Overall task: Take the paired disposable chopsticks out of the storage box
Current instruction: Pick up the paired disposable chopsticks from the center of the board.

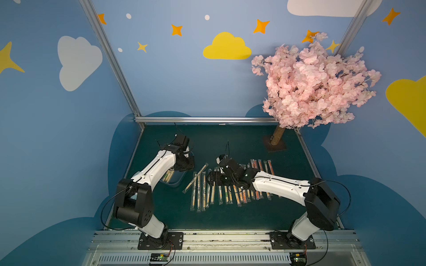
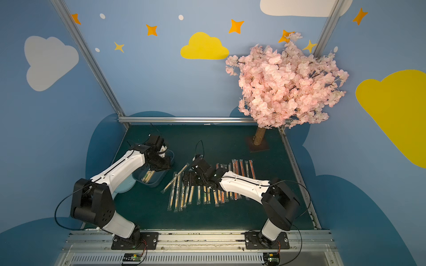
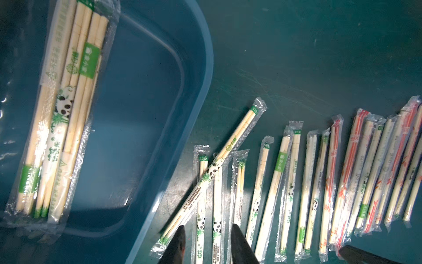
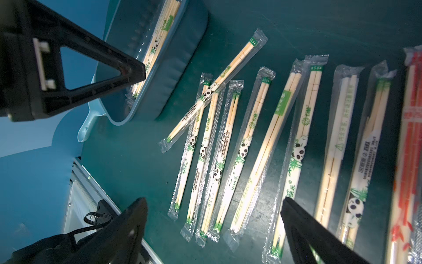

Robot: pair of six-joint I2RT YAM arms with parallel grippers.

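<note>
Evidently the job is nearly finished. In both top views the left claw (image 1: 185, 167) hangs over the box (image 1: 177, 183), with a few chopstick packs (image 2: 147, 176) lying inside, below it on the side toward its own arm. The right claw (image 1: 213, 180) hovers low over the long row of packs (image 1: 230, 195) laid out on the table (image 1: 230, 218), with the box well off to its left.

From the left wrist, the left claw (image 3: 209, 246) shows two fingers partly apart with nothing between them. The box rim (image 3: 201, 91) runs just beside it, and the packs in the box sit against the wall farthest from the fingertips. One crooked pack (image 3: 214, 169) lies slantwise across the row just ahead of the claw.

From the right wrist, the right claw (image 4: 213, 203) is spread wide and empty, with the row straight beneath it and the box beyond.

I judge the step in hand to be straightening the crooked pack on the table. Next the left claw needs to shift over to that pack, drop toward the table, pinch the slippery sleeve and set it straight.
</note>
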